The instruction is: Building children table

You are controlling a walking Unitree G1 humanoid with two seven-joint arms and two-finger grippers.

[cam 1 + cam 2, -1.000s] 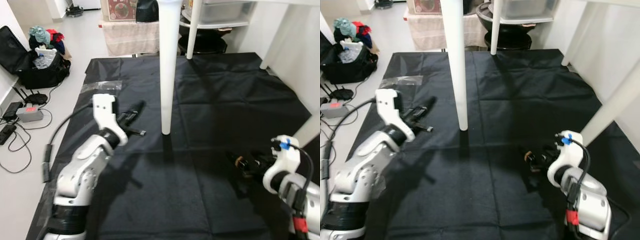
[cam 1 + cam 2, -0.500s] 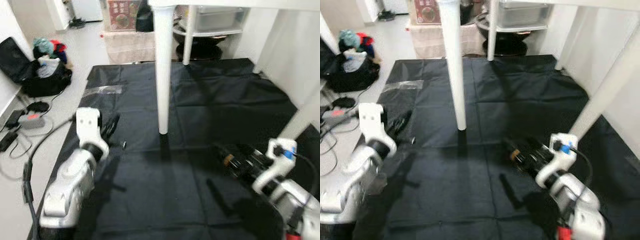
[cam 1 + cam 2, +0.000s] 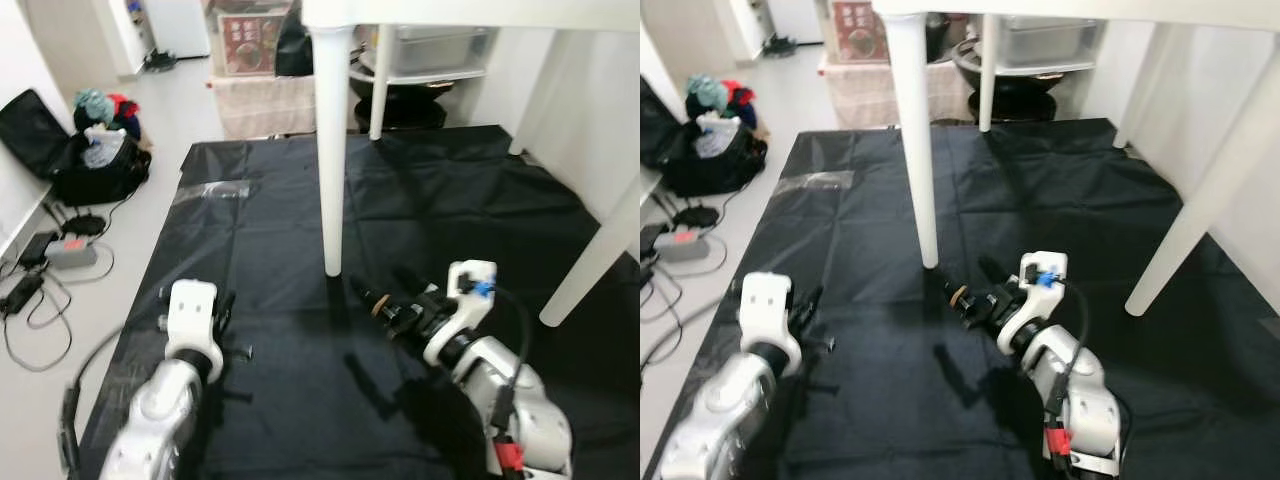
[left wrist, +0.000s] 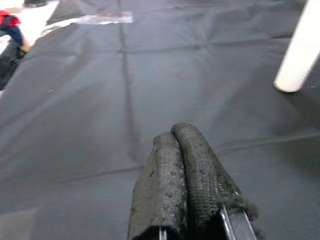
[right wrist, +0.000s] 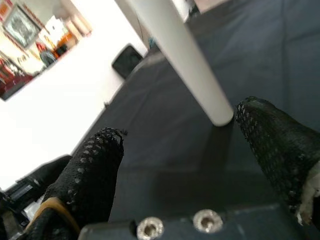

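Table leg [image 3: 332,150] upright on black cloth [image 3: 440,190], right gripper [image 3: 385,300] spread beside it, left gripper [image 4: 182,165] clenched empty.

Head stereo pair looks forward and down from above at the black mat [image 3: 420,200]; both eyes share the mat, the near white leg [image 3: 331,150] and both arms. Left wrist camera sits low over the mat, looking along its closed fingers [image 4: 182,175] toward the leg's foot [image 4: 300,55]. Right wrist camera sits low, facing the same leg [image 5: 180,55] between its spread fingers [image 5: 92,167].
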